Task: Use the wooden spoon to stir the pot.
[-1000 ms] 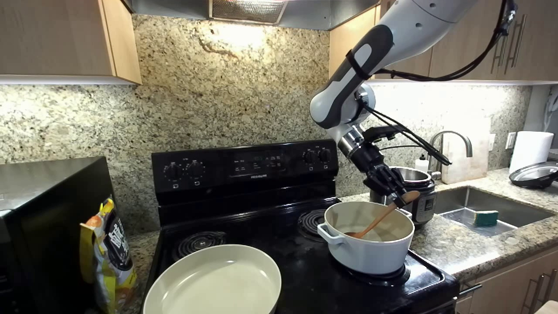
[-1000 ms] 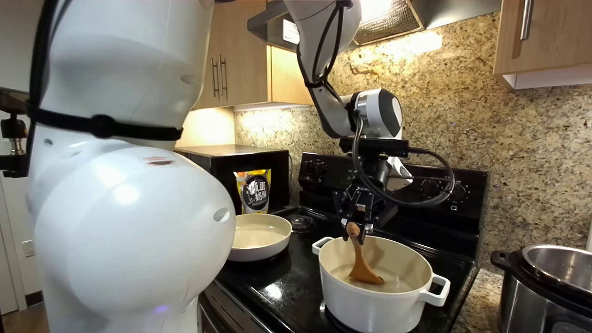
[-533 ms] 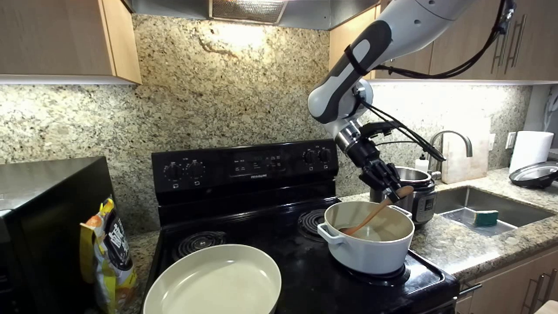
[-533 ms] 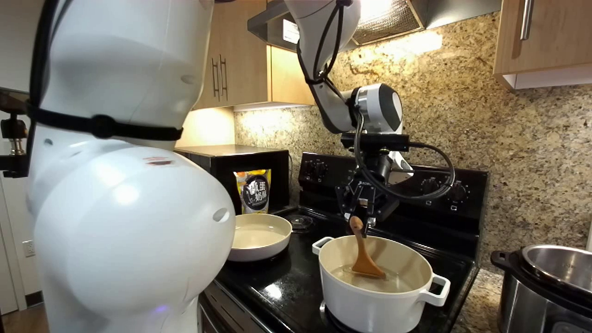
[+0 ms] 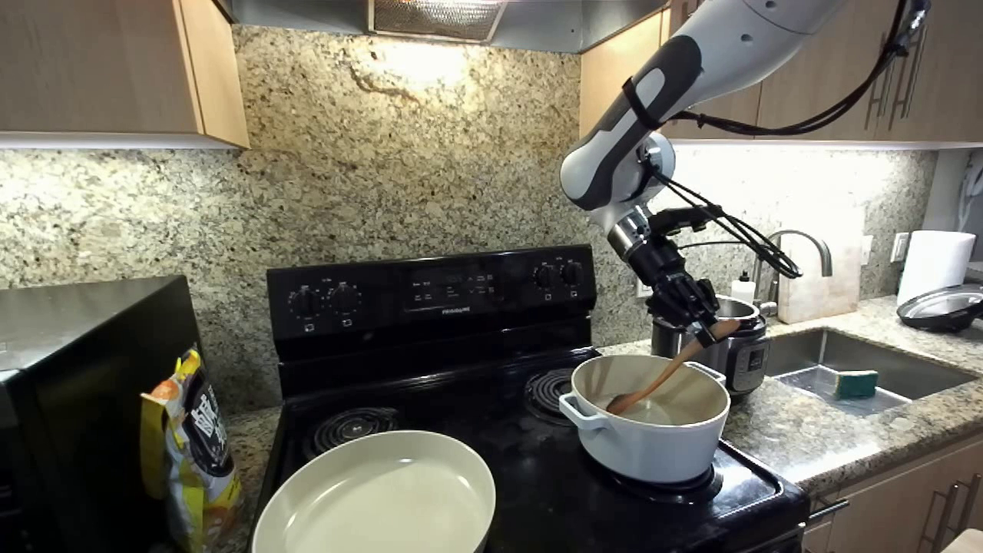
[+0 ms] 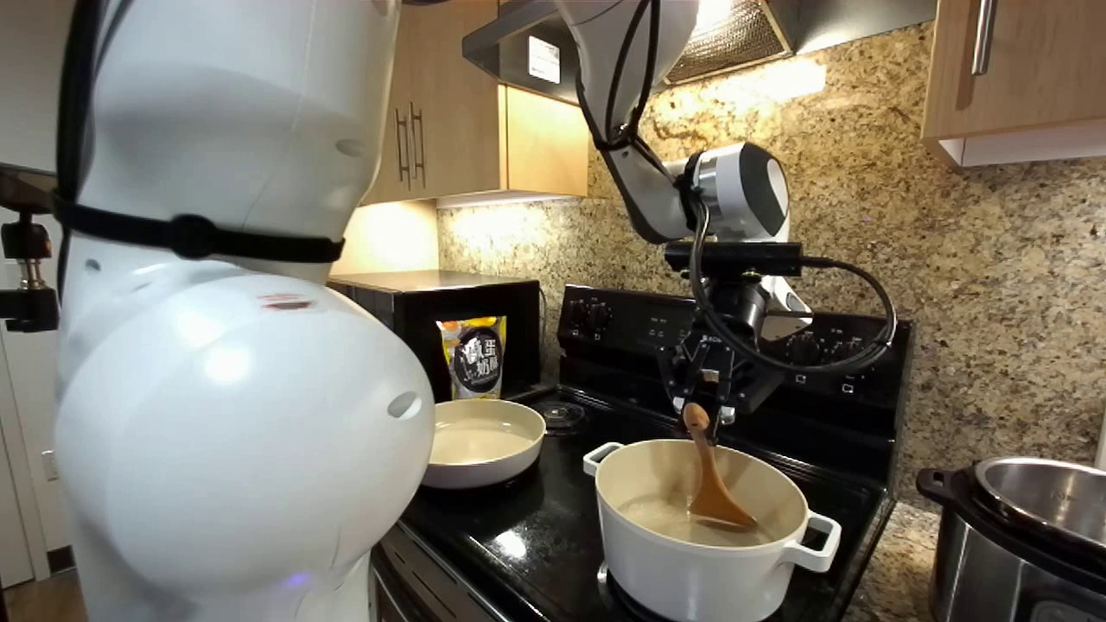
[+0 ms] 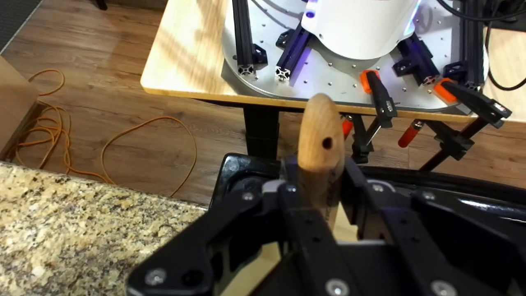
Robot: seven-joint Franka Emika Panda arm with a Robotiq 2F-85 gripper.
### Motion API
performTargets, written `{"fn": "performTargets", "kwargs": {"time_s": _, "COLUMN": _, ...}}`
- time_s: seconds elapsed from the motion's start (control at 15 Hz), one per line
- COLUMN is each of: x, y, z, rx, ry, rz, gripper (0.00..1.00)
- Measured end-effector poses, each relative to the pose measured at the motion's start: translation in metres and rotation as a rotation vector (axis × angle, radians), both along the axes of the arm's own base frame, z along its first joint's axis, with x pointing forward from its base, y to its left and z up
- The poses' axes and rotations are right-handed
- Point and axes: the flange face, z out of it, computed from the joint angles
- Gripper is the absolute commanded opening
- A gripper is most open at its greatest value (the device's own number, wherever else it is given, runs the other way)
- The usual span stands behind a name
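Observation:
The wooden spoon (image 5: pixel 666 374) leans in the white pot (image 5: pixel 653 453), its broad head down in shallow clear liquid. The spoon (image 6: pixel 710 484) and the pot (image 6: pixel 683 570) show in both exterior views. The pot's inside is cream-coloured. My gripper (image 5: pixel 703 336) is shut on the upper end of the spoon's handle, above the pot's rim. In an exterior view the gripper (image 6: pixel 704 416) is over the pot's far half. In the wrist view the handle's holed end (image 7: pixel 321 139) sticks out past the fingers (image 7: pixel 320 176); the spoon's head is hidden there.
The pot stands on a black stove burner. A wide cream pan (image 5: pixel 384 499) sits on the stove too. A steel cooker (image 6: pixel 1020 553) stands on the counter close to the pot. The stove's control panel (image 5: pixel 430 292) rises behind. A snack bag (image 6: pixel 475 354) stands by the microwave.
My gripper has risen slightly with the spoon still held. In an exterior view, the gripper and the spoon's head have shifted right inside the pot. The pot has not moved.

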Motion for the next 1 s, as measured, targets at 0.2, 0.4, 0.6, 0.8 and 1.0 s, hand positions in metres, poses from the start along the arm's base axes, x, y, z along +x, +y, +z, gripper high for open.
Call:
{"fn": "performTargets", "kwargs": {"time_s": 0.2, "x": -0.011, "y": -0.007, "z": -0.010, "rx": 0.003, "ry": 0.031, "rz": -0.018, "gripper": 0.08}}
{"fn": "performTargets", "kwargs": {"time_s": 0.4, "x": -0.021, "y": -0.003, "z": -0.022, "rx": 0.009, "ry": 0.064, "rz": -0.013, "gripper": 0.08}}
{"fn": "performTargets", "kwargs": {"time_s": 0.6, "x": -0.027, "y": 0.008, "z": -0.030, "rx": 0.022, "ry": 0.085, "rz": 0.000, "gripper": 0.08}}
{"fn": "performTargets", "kwargs": {"time_s": 0.8, "x": -0.029, "y": 0.018, "z": -0.038, "rx": 0.042, "ry": 0.089, "rz": 0.005, "gripper": 0.08}}
{"fn": "performTargets", "kwargs": {"time_s": 1.0, "x": -0.029, "y": 0.023, "z": -0.048, "rx": 0.049, "ry": 0.085, "rz": 0.013, "gripper": 0.08}}
